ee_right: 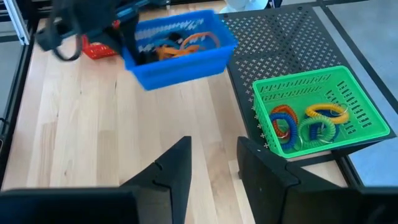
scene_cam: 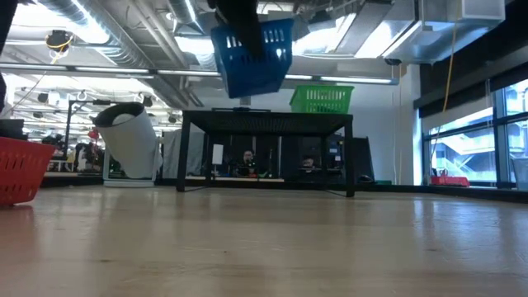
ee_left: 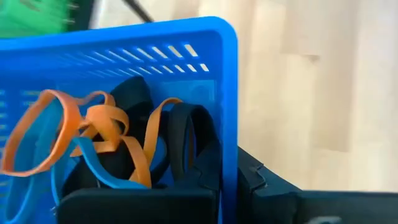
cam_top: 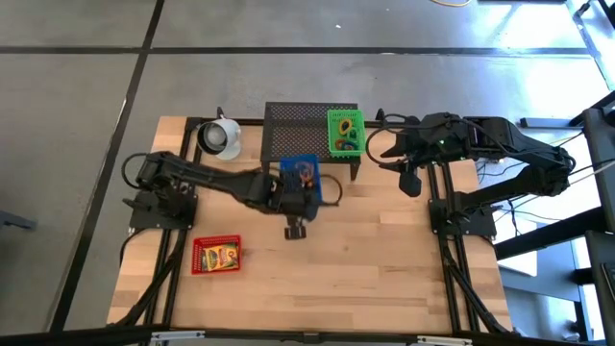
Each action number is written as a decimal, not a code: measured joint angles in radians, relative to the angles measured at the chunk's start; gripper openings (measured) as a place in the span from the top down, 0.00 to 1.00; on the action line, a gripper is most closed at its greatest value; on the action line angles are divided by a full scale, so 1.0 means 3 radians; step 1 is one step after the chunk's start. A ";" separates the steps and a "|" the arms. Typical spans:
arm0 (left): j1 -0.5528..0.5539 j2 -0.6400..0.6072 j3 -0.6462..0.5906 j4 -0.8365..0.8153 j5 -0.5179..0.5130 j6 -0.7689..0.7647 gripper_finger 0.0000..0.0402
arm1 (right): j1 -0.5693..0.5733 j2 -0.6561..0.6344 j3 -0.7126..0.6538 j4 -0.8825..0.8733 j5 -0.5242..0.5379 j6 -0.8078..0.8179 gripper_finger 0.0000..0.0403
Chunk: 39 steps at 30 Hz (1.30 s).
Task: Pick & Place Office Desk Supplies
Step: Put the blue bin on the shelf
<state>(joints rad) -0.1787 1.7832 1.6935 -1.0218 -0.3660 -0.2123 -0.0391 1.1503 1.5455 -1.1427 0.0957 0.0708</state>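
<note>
A blue basket (cam_top: 300, 175) with orange and blue rubber bands (ee_left: 93, 134) and dark items inside hangs high above the table in front of the black mesh stand (cam_top: 298, 117). My left gripper (cam_top: 280, 189) is shut on it. A green basket (ee_right: 317, 112) with coloured coiled loops stands on the stand's right part. A red basket (cam_top: 217, 255) with a yellow crayon box rests on the table at the near left. My right gripper (ee_right: 214, 165) hovers open to the right of the stand, with nothing between its fingers. My left gripper grips the blue basket's side wall (ee_left: 227, 155) at the end toward the table's near edge, one finger (ee_left: 137, 204) inside the basket and one (ee_left: 273, 194) outside. The fingers slant down from the left. The basket (scene_cam: 252, 58) hangs clear of the table, slightly tilted.
A white cup-like object (cam_top: 220, 137) lies left of the stand at the table's far edge. Bare wood stretches across the near middle and right of the table (cam_top: 384, 269). The stand's left part (ee_right: 273, 37) has nothing on it.
</note>
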 joint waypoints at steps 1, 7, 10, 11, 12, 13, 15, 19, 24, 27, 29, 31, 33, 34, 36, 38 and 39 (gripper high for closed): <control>0.0059 0.0000 0.0036 -0.0038 -0.0017 0.0066 0.99 | 0.0000 0.0000 0.0000 0.0000 0.0007 0.0000 0.68; 0.0491 -0.0001 0.0158 -0.0203 -0.0043 0.0661 0.99 | 0.0000 0.0000 0.0000 0.0000 0.0007 0.0000 0.68; 0.0753 -0.0001 0.0158 -0.0203 -0.0028 0.0882 0.99 | 0.0000 0.0000 0.0000 0.0000 0.0007 -0.0001 0.68; 0.0841 -0.0001 0.0158 -0.0202 -0.0022 0.0936 0.99 | 0.0000 0.0000 0.0000 0.0000 0.0007 0.0000 0.68; 0.0927 -0.0001 0.0158 -0.0201 0.0005 0.0999 0.99 | 0.0000 0.0000 0.0000 0.0000 0.0007 -0.0001 0.68; 0.1006 -0.0001 0.0158 -0.0202 0.0038 0.1055 0.99 | 0.0000 0.0000 0.0000 0.0000 0.0007 -0.0001 0.68; 0.1156 -0.0001 0.0158 -0.0201 0.0115 0.1151 0.99 | 0.0000 0.0000 0.0000 0.0000 0.0007 -0.0001 0.68; 0.1421 -0.0001 0.0158 -0.0173 0.0360 0.1386 0.99 | -0.0001 0.0000 -0.0001 0.0000 0.0007 -0.0015 0.68; 0.1647 0.0118 0.0157 -0.0147 0.0615 0.1746 0.99 | -0.0001 0.0001 -0.0001 0.0003 0.0024 -0.0100 0.68; 0.1710 0.0219 0.0157 -0.0145 0.0674 0.1860 0.99 | -0.0001 0.0001 -0.0001 0.0003 0.0132 -0.0102 0.68; 0.1732 0.0261 0.0161 -0.0121 0.0680 0.1975 0.99 | -0.0001 0.0001 -0.0001 0.0003 0.0210 -0.0104 0.68; 0.1737 0.0296 0.0169 -0.0120 0.0671 0.2111 0.99 | -0.0001 0.0001 -0.0001 0.0003 0.0288 -0.0110 0.68; 0.1735 0.0311 0.0168 -0.0120 0.0660 0.2207 0.99 | -0.0001 0.0001 -0.0001 0.0003 0.0347 -0.0111 0.68; 0.1737 0.0312 0.0168 -0.0119 0.0658 0.2235 0.99 | -0.0001 0.0001 -0.0001 0.0003 0.0357 -0.0111 0.68; 0.1737 0.0315 0.0162 -0.0099 0.0656 0.2252 0.99 | -0.0003 0.0001 -0.0001 0.0003 0.0355 -0.0114 0.68; 0.1737 0.0314 0.0161 -0.0063 0.0658 0.2242 0.99 | -0.0003 0.0001 -0.0001 0.0003 0.0356 -0.0134 0.68; 0.1737 0.0315 0.0158 -0.0038 0.0665 0.2244 0.99 | -0.0003 0.0001 -0.0001 0.0003 0.0355 -0.0151 0.68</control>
<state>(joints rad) 0.3424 1.8778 1.7410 -1.0332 -0.1664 0.4608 -0.0399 1.1507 1.5452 -1.1419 0.2024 0.0253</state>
